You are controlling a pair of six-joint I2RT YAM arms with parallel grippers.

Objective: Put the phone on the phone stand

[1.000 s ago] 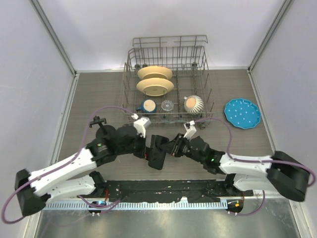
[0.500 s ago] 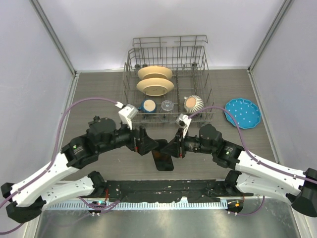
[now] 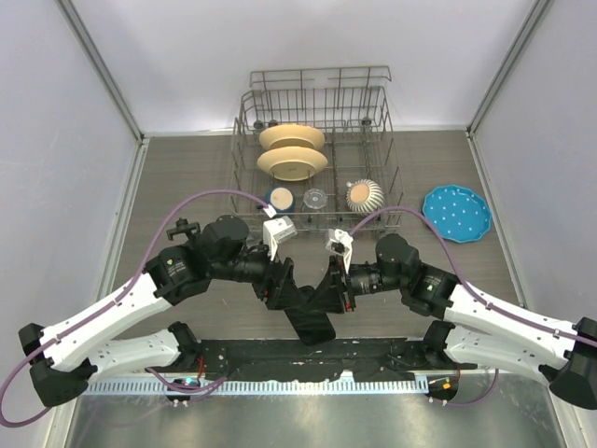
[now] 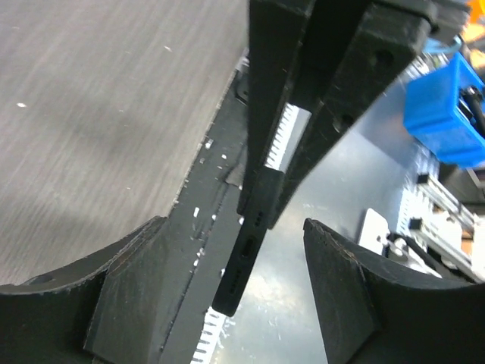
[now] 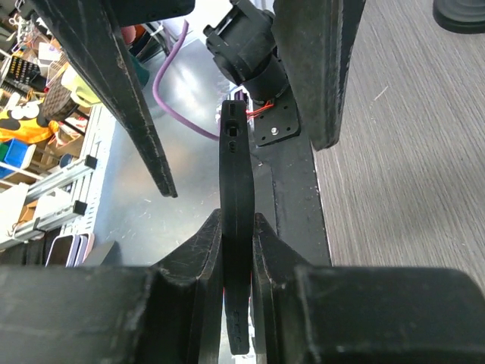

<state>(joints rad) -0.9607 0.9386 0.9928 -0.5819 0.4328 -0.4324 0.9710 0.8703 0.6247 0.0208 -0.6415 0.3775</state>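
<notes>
The right claw [image 5: 236, 227] is clamped on the phone [image 5: 236, 152] — a thin, glossy black slab seen edge-on, its rounded rim carrying a small oblong slot. The claw's matte black fingers [image 5: 189, 258] are wedge-shaped and scuffed, and they press both flat faces. The left claw [image 4: 235, 224] stands open around the same phone, with a curved finger [image 4: 136, 296] on either side and a gap showing at each. The phone's free end hangs between them, nearer one finger than the other. Beneath both claws lies the table [image 4: 91, 114], grey with a fine wood grain and a few white flecks. The stand [image 3: 183, 228] — only its small black head shows clearly — sits well apart, to the left of the left claw and beside that arm.
</notes>
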